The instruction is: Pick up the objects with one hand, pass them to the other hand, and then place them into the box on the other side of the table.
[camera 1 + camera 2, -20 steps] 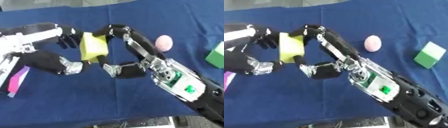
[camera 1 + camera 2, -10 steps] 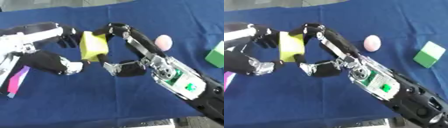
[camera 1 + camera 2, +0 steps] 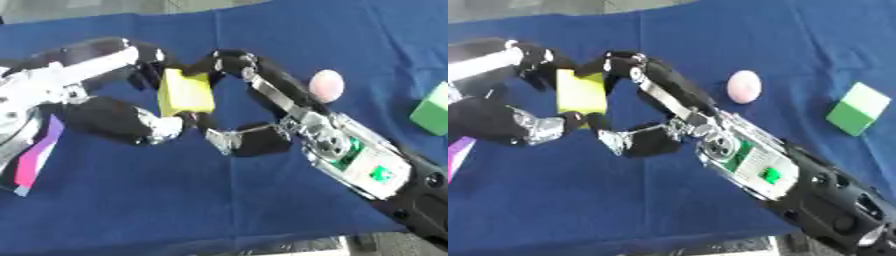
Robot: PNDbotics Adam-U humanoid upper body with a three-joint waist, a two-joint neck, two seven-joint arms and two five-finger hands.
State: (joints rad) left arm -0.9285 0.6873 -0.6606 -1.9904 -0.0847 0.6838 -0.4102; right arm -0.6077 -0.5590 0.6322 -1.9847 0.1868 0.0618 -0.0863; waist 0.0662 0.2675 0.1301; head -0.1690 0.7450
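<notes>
Yellow block (image 3: pixel 185 93) up off the table (image 3: pixel 262 30), between both robot hands, toward the left side. Sides nearly up and down, top leaning a little to the left. Left robot hand (image 3: pixel 131 122) curled round the yellow block, fingers at its top, thumb at its bottom. Right robot hand (image 3: pixel 254 117) curled round the same block from the other side, fingertip at the top right corner, thumb down low. Pink ball (image 3: pixel 326 85) on the blue table, just right of the right arm. Green block (image 3: pixel 857 108) near the right edge. Pink and purple thing (image 3: pixel 37 162) at the left edge. No box seen.
</notes>
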